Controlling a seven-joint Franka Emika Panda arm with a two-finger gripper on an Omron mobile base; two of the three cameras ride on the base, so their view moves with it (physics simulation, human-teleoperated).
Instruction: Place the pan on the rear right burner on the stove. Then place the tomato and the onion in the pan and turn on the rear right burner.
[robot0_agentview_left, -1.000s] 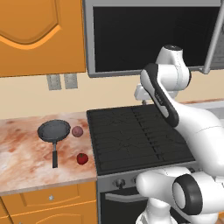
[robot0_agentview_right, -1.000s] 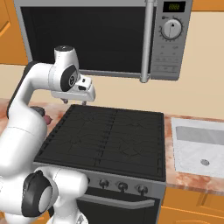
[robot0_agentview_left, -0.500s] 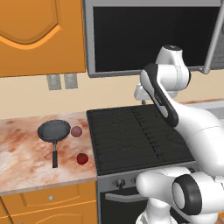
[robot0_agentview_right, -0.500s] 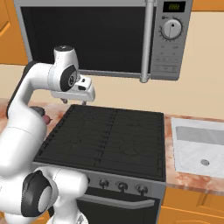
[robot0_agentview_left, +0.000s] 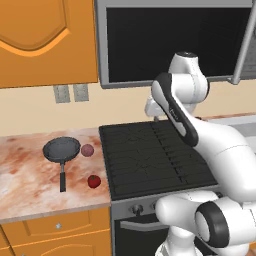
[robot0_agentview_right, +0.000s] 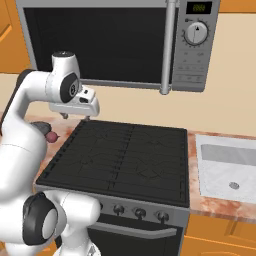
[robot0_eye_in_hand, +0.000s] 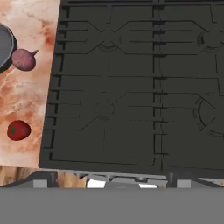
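Observation:
The pan (robot0_agentview_left: 61, 149) lies on the counter left of the stove (robot0_agentview_left: 150, 160), its black handle pointing toward the counter's front edge. The onion (robot0_agentview_left: 87, 150) rests just right of the pan's rim, and the tomato (robot0_agentview_left: 93, 181) sits nearer the front edge. My gripper (robot0_agentview_right: 75, 118) hangs open and empty above the stove's front left part, pointing down. In the hand view the onion (robot0_eye_in_hand: 24, 59) and tomato (robot0_eye_in_hand: 18, 130) lie left of the grates, with the pan's rim (robot0_eye_in_hand: 4, 48) at the left edge. The rear right burner (robot0_agentview_right: 160, 140) is bare.
A microwave (robot0_agentview_right: 115, 42) hangs low over the back of the stove. A sink (robot0_agentview_right: 227, 167) is set into the counter on the right. Wall cabinets (robot0_agentview_left: 45, 40) hang above the left counter. Knobs (robot0_agentview_right: 137, 212) line the stove's front panel.
The hand has edged slightly left, toward the counter side of the stove. The pan, onion and tomato have not moved.

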